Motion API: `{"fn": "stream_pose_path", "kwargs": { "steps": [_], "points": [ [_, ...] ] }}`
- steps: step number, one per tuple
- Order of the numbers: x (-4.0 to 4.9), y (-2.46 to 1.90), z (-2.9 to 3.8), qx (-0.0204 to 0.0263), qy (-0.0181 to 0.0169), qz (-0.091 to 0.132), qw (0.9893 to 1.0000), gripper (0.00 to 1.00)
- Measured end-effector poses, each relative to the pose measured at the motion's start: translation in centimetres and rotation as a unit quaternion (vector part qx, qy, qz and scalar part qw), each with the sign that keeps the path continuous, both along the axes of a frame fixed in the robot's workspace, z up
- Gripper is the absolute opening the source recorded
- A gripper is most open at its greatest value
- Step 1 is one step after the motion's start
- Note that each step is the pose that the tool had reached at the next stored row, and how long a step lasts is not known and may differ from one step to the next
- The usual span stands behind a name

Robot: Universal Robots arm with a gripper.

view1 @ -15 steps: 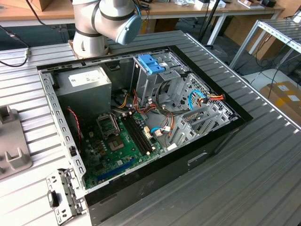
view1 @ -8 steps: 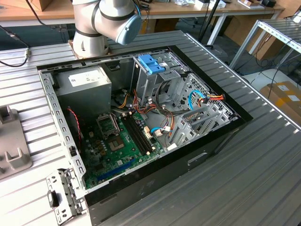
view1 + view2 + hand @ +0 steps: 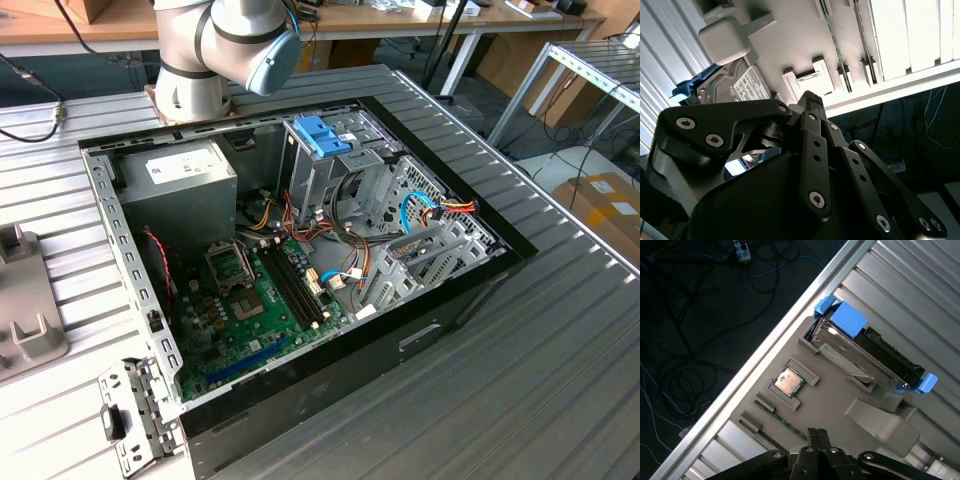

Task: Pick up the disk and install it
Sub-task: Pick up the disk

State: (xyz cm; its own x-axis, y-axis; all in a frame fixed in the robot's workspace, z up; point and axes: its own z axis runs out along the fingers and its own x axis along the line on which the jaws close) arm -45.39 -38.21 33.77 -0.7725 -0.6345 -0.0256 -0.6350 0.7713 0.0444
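I see the flat silver-grey metal disk [image 3: 860, 357] with its blue plastic bracket standing on edge along one edge of the grey holder plate [image 3: 830, 390] — my black claw [image 3: 816, 432] hovers apart from it, pinched together, empty.

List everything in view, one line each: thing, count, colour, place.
table: one, ribbed grey metal.
computer case: one, black, open, on the table.
power supply: one, grey, inside the case.
motherboard: one, green, case floor.
latch: one, blue, inside the case.
tray: one, grey, on the table.
disk: one, silver-grey with blue bracket, slotted in the tray.
processor chip: one, silver, in a tray recess.
arm: one, grey, mounted beside the case.
end effector: one, black, shut, empty, over the tray.
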Motion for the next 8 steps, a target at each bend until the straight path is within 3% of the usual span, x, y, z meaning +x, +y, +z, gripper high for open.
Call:
{"fn": "stream_pose_path", "kwargs": {
  "steps": [8],
  "points": [
    [0.00, 0.00, 0.00, 0.0000, 0.0000, 0.031, 0.9995, 0.10]
  ]
}}
